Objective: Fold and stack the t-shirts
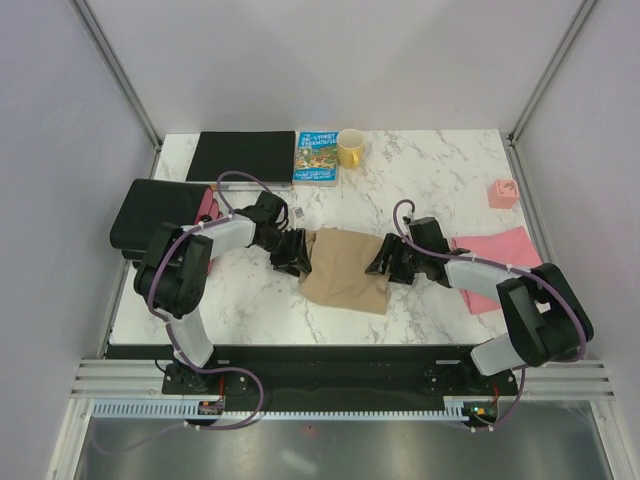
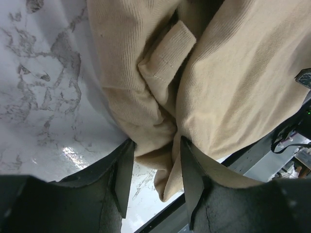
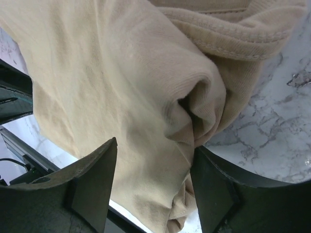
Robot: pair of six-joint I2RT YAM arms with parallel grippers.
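Note:
The tan t-shirt (image 1: 345,270) lies bunched and partly folded at the middle of the marble table. My left gripper (image 1: 296,255) is at its left edge. In the left wrist view the gripper (image 2: 154,145) pinches a thick fold of the tan cloth (image 2: 233,73) between its fingertips. My right gripper (image 1: 383,260) is at the shirt's right edge. In the right wrist view the gripper (image 3: 154,145) has its jaws spread wide, with tan cloth (image 3: 97,73) lying between and under them. The pink t-shirt (image 1: 495,262) lies flat at the right, partly under my right arm.
A black drawer box (image 1: 150,215) stands at the left edge. A black mat (image 1: 240,155), a book (image 1: 316,158) and a yellow mug (image 1: 350,148) line the back. A small pink block (image 1: 502,192) sits at the back right.

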